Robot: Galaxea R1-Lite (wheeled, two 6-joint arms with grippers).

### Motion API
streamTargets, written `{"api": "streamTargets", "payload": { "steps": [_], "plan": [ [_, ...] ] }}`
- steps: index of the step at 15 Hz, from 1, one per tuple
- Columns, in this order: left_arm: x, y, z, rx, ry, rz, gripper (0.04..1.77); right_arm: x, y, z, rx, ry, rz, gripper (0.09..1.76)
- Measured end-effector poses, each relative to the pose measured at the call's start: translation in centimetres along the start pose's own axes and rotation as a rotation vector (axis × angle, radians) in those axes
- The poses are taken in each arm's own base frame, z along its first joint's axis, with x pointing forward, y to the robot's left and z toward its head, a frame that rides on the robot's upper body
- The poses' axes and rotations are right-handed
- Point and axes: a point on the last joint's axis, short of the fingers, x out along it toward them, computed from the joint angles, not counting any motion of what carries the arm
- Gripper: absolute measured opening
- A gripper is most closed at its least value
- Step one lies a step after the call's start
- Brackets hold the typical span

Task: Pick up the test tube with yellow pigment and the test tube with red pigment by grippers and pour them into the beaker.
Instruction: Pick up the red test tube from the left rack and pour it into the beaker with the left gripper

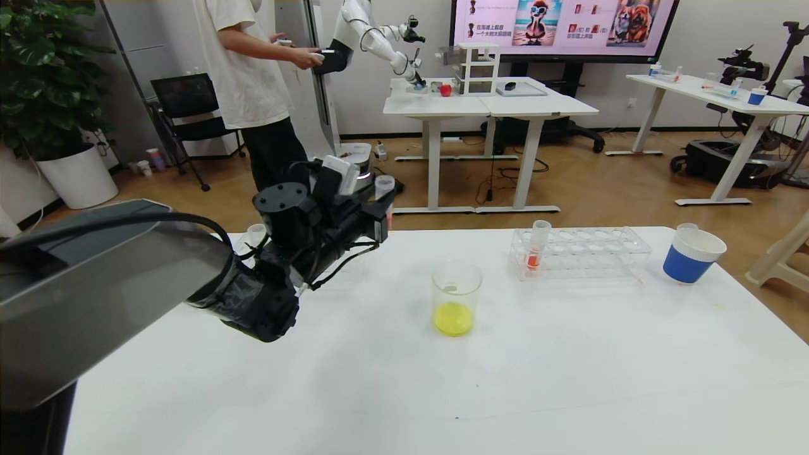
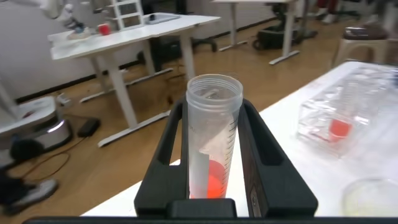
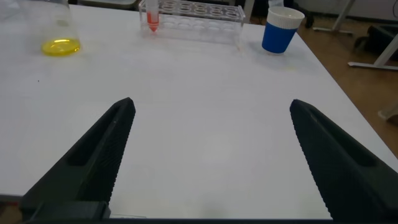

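Observation:
My left gripper [image 1: 383, 212] is shut on a test tube with red pigment [image 1: 384, 187], held upright above the table's far edge, to the left of and behind the beaker [image 1: 456, 297]. In the left wrist view the tube [image 2: 214, 149] sits between the gripper's [image 2: 213, 109] two black fingers, with red-orange liquid at its bottom. The beaker holds yellow liquid. A second red tube [image 1: 537, 246] stands in the clear rack [image 1: 588, 253]. My right gripper [image 3: 212, 104] is open and empty, low over the near table. The test tube with yellow pigment is out of view.
A blue-and-white paper cup [image 1: 692, 254] stands right of the rack. A small clear container [image 1: 255, 236] shows behind my left arm. A person and other tables stand in the room beyond. In the right wrist view the beaker [image 3: 60, 37], rack [image 3: 193, 11] and cup [image 3: 281, 30] lie far ahead.

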Motion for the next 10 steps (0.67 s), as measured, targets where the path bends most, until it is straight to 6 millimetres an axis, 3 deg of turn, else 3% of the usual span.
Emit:
{"api": "streamTargets", "payload": {
  "steps": [4, 8, 10],
  "plan": [
    [0.9, -2.3, 0.2, 0.066, -0.065, -0.271, 0.49, 0.0, 0.0, 0.0, 0.000, 0.000, 0.000, 1.74],
    [3.1, -2.7, 0.8, 0.229, -0.230, -0.446, 0.49, 0.0, 0.0, 0.0, 0.000, 0.000, 0.000, 1.74],
    [3.8, -2.9, 0.2, 0.317, -0.287, -0.529, 0.49, 0.0, 0.0, 0.0, 0.000, 0.000, 0.000, 1.74]
  ]
}}
